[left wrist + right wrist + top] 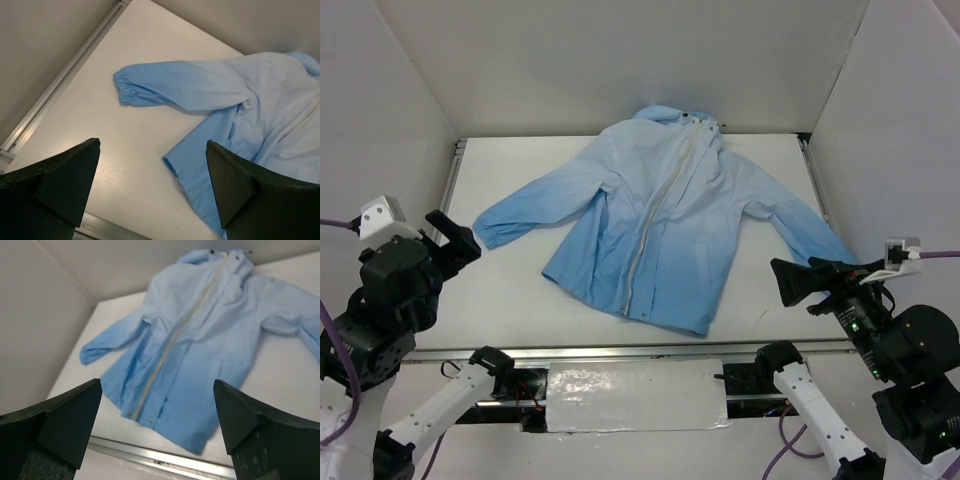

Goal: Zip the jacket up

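Hovering apart from the cloth, both claws hold nothing. Left gripper (455,240) sits at table's left edge, jaws spread wide, fingers (60,180) framing bare table (510,290) w/ the sleeve cuff (122,87) ahead of it. Right gripper (798,282) mirrors it at the right edge, jaws also spread, aimed inward toward the hem; its cam looks straight up the garment's front.

Jacket (670,230), light blue, lies flat & face-up mid-table, hood (665,113) toward back wall, hem toward the arms, both sleeves splayed out to the sides. Lying spread like that keeps the front seam exposed to both wrists. Right sleeve end runs close to the right gripper; not touching, the gripper is well above it.

Zipper line (175,342) runs pale from hem up to collar, slightly slanted. Front panels meet along its whole length in top & right-wrist views, no gap showing, two small dark snaps near the hem (135,416). Slider too small to pick out. Judgement: front reads as closed to the collar, i.e. as the task wants it. Whether teeth are actually meshed or panels merely laid edge to edge — not resolvable. Arms pulled back w/ open jaws fits either a rest pose after zipping or a ready pose beforehand.
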{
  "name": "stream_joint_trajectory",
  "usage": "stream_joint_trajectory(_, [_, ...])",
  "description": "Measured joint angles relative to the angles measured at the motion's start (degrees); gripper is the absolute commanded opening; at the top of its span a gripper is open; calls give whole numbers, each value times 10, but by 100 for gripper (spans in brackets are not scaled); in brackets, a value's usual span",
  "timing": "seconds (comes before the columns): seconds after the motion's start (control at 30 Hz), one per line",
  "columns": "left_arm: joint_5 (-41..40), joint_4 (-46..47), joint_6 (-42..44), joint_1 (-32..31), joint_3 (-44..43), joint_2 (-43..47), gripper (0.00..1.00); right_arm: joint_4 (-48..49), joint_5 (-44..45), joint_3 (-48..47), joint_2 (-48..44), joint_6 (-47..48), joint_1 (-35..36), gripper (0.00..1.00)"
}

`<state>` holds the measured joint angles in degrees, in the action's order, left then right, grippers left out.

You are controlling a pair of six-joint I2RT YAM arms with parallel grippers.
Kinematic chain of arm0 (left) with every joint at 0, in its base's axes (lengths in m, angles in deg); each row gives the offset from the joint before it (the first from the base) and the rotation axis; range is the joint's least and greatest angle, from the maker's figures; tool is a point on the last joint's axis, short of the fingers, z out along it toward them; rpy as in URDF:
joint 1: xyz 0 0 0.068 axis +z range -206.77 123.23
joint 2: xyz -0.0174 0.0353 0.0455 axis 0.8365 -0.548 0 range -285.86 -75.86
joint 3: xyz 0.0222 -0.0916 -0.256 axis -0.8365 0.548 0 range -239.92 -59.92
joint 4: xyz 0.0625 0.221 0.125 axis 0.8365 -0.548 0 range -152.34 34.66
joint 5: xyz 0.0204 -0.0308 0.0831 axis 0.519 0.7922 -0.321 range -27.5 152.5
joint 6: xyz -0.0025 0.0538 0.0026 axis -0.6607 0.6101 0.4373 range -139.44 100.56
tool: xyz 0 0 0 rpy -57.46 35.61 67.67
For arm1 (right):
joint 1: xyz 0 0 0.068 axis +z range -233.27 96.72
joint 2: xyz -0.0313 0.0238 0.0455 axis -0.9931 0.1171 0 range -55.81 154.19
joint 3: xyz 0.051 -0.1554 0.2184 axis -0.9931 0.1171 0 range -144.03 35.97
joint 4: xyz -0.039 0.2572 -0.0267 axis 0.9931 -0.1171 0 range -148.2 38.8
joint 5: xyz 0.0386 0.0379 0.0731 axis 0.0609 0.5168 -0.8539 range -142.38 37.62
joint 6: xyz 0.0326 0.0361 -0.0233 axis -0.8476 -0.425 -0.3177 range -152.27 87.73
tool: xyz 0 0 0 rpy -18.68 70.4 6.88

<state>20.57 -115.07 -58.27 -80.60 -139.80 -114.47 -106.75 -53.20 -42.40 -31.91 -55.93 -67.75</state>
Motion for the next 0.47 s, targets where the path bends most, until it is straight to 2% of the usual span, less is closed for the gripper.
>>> stream_joint_trajectory(0.23, [1,-53,29,0,45,59,99,-87,153,4,-52,13,80,100])
stream_joint_trajectory(0.47, [1,-76,29,0,47,88,99,-97,206,49,-66,13,97,100])
